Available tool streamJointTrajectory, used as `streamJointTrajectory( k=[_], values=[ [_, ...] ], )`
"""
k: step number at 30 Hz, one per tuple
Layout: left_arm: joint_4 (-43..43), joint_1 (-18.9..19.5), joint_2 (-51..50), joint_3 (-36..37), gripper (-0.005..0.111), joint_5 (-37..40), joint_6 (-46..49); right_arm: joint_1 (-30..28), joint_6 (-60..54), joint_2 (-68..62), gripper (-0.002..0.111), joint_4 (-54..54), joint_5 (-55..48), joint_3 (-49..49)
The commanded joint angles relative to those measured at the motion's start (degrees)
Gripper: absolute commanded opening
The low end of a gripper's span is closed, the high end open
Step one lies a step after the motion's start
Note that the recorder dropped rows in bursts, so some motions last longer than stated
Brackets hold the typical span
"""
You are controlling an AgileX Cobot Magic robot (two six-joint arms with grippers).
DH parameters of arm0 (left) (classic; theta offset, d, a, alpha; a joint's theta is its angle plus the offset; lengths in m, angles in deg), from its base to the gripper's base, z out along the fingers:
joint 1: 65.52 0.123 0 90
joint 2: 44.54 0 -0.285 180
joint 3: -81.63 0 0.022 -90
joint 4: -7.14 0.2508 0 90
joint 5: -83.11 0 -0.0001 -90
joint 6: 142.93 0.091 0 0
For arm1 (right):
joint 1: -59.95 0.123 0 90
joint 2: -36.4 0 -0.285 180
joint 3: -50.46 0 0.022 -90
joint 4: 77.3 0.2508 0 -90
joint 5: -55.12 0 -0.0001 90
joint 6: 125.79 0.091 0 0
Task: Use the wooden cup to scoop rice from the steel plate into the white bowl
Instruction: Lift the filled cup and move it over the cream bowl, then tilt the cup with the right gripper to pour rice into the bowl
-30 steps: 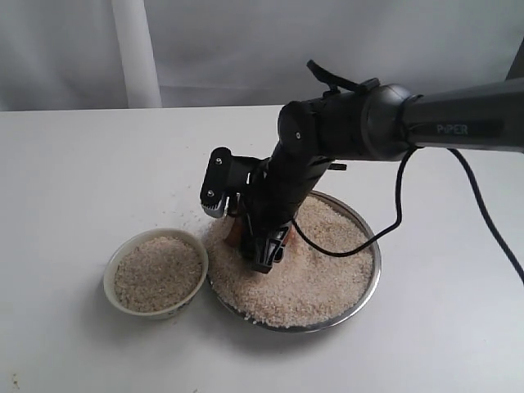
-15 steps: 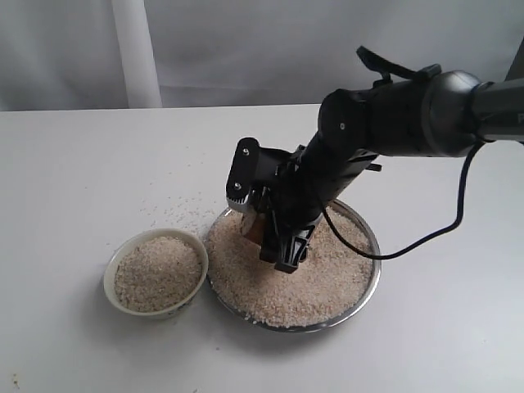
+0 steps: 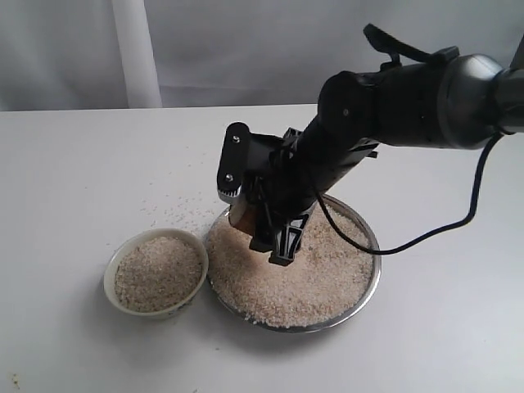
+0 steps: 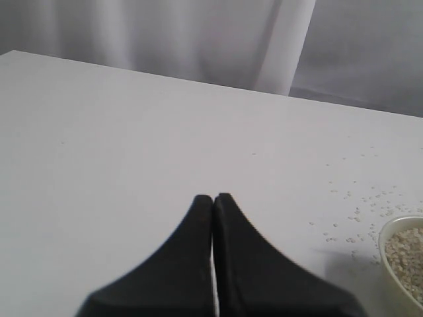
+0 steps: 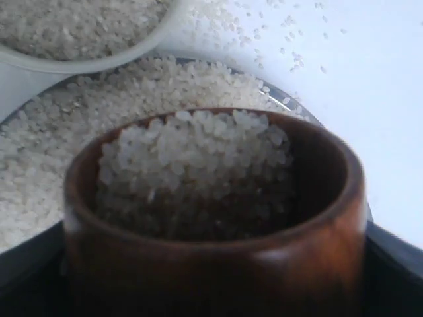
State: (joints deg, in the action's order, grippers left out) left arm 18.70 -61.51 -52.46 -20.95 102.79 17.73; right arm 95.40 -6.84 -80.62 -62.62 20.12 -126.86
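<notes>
Right fingers [image 3: 282, 241] clamp the wooden cup [image 5: 211, 264], holding rice [image 5: 198, 152], above the rice-covered steel plate [image 3: 373, 274]; the white bowl [image 3: 110, 274] sits nearly full; left fingers [image 4: 185, 264] are together.

No txt, brand, no. or sign is showing legibly in any view. The dark arm casing [image 3: 409, 106] is facing the ext. cam w/ no lettering that can be made out.
</notes>
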Motion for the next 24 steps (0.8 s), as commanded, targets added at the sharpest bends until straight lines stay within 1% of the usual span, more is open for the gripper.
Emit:
streamJointTrajectory(
  k=[1,7,11,14,17,24],
  values=[
    [-0.30,0.00,0.13,-0.20,0.000,-0.36,-0.11,1.48,-0.67,0.83,0.000,-0.85,-2.69,-4.21],
    [-0.30,0.00,0.13,-0.20,0.000,-0.36,-0.11,4.75,-0.67,-0.24,0.000,-7.71,-7.64,-13.37],
    [-0.30,0.00,0.13,-0.20,0.000,-0.36,-0.11,7.51,-0.67,-4.83,0.000,-12.13,-14.10,-20.80],
    [-0.30,0.00,0.13,-0.20,0.000,-0.36,-0.11,9.80,-0.67,-8.33,0.000,-15.12,-16.92,-24.75],
    [-0.30,0.00,0.13,-0.20,0.000,-0.36,-0.11,12.09,-0.67,-11.11,0.000,-18.17,-17.71,-26.80],
    [-0.30,0.00,0.13,-0.20,0.000,-0.36,-0.11,15.36,-0.67,-13.74,0.000,-25.35,-17.99,-27.14]
  ],
)
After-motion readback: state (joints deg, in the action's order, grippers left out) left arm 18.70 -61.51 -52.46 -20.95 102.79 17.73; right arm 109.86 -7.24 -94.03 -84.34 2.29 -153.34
